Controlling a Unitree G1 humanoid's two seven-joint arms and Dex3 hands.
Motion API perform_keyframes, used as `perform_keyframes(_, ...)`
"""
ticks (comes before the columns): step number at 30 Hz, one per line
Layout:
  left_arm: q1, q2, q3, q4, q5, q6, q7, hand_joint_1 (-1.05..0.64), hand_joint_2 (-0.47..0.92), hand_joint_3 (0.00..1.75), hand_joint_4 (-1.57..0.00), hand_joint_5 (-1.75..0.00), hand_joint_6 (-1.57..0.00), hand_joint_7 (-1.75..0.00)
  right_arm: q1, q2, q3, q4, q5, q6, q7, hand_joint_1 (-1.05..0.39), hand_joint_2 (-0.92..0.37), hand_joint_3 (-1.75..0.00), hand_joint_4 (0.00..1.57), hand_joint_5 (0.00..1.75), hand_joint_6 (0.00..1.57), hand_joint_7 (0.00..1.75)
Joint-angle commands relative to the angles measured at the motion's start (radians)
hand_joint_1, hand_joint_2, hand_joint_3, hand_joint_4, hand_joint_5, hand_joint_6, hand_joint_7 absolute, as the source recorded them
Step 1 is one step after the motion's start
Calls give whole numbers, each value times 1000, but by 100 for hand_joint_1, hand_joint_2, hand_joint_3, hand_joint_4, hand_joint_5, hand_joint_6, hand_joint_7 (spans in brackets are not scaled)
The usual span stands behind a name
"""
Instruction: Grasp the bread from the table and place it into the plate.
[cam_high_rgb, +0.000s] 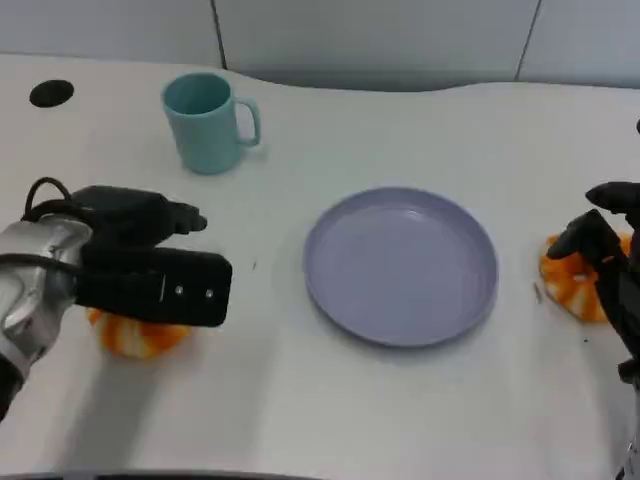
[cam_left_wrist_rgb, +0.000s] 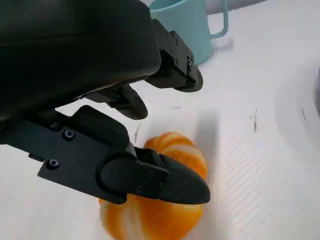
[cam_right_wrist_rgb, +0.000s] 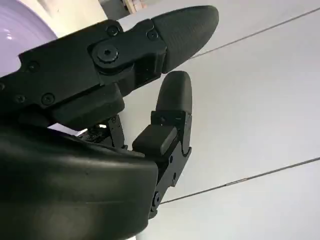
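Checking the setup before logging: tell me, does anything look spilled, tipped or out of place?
Nothing stands out. The mug is upright, the plate lies flat and bare, and both breads sit on the table.

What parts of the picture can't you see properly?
- Left bread: in the head view, the left hand covers its top.
- Right bread: partly behind the right hand, close to the picture's edge.
- Plate: in the right wrist view, cut off by the edge and hidden behind the hand.
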Motion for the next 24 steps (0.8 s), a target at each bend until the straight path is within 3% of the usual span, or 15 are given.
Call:
perform_keyframes(1, 27, 31, 17, -44, 2, 19, -27, -92, 92, 24, -42, -34, -53, -1, 6, -20, -6, -8, 6, -1, -3, -54, -90, 0, 62, 175, 76, 103)
perform_keyframes(14, 82, -23, 43, 55, -14, -61, 142, -84, 92, 21, -51, -37, -57, -2, 8, -22, -5, -8, 5, 1, 4, -54, -91, 0, 63, 175, 76, 103)
perform_keyframes(24, 57, -85, 53, 263, -45, -179, 286, -78, 92, 11, -44, -40, -53, 0, 17, -18, -2, -28, 7, 20, -7, -54, -91, 0, 61, 175, 76, 102)
